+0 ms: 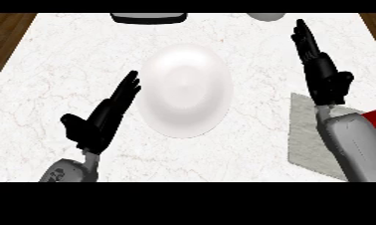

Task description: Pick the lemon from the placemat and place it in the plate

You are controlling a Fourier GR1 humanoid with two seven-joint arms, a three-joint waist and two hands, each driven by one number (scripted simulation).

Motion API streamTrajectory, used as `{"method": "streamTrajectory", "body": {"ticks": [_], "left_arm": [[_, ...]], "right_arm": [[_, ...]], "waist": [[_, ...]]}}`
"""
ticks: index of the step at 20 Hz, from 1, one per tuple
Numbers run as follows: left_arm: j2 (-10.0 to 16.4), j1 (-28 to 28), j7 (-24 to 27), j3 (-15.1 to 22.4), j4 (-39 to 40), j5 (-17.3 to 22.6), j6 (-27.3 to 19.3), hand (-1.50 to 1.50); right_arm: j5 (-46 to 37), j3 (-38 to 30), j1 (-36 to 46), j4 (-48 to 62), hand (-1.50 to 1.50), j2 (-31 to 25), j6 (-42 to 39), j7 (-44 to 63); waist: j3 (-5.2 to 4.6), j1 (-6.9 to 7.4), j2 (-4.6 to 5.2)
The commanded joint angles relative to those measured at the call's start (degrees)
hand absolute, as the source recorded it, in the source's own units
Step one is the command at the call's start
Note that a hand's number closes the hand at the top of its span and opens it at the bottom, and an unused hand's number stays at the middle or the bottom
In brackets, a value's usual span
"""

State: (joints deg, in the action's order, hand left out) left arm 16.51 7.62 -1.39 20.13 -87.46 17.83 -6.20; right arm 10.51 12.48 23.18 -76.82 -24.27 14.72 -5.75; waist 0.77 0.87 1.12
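I can't see the lemon, likely hidden on the placemat (303, 134) beneath my right forearm (352, 144) at the counter's (73, 50) right edge, so my right hand (325, 78), fingers straight and empty, sits nearer than my open left hand (99, 119) across the plate (183, 89).

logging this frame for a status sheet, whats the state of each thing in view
plate: flat on the counter, empty
placemat: flat at the right, partly hidden by the right forearm
lemon: not visible
left hand: open, fingers straight, holding nothing, left of the plate
right hand: open, fingers straight, holding nothing
dark object at the far edge: cut off, cannot tell
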Motion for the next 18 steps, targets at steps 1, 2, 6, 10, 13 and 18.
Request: {"method": "streamTrajectory", "body": {"ticks": [1,2,6,10,13,18], "left_arm": [[3.8,2.8,-3.3,-4.2,-1.7,0.1,0.3,0.0],[2.9,1.1,2.3,-3.6,-0.6,-2.7,-1.3,0.0],[9.6,7.1,2.1,-10.1,-2.5,-5.5,-3.7,0.0],[10.1,5.5,-0.4,-11.2,-3.7,-4.6,-4.6,0.0],[13.0,5.2,-0.6,-14.1,-3.4,-2.9,-1.4,0.0],[10.7,5.9,-3.8,-13.0,-6.6,-3.7,-3.3,0.0]], "right_arm": [[2.2,2.7,-0.4,-4.0,1.5,0.3,-7.4,0.8],[2.8,5.9,-2.2,-4.4,1.5,1.7,-11.2,-3.5],[5.4,18.1,-2.4,-12.6,1.5,3.6,-26.6,-6.9],[-23.1,21.9,-9.5,-9.2,1.5,-12.5,-11.5,-9.6],[-11.8,17.1,-21.9,-9.7,-1.5,-6.3,-8.2,-19.6],[-0.6,9.3,-28.1,-9.1,-1.5,-8.8,-16.0,-35.3]], "waist": [[-0.75,-0.72,-1.25],[-0.72,-0.33,-1.2],[-0.53,1.75,-1.99],[-0.73,-2.01,-1.93],[-0.66,-2.02,-1.35],[-0.68,-1.62,-1.35]]}}
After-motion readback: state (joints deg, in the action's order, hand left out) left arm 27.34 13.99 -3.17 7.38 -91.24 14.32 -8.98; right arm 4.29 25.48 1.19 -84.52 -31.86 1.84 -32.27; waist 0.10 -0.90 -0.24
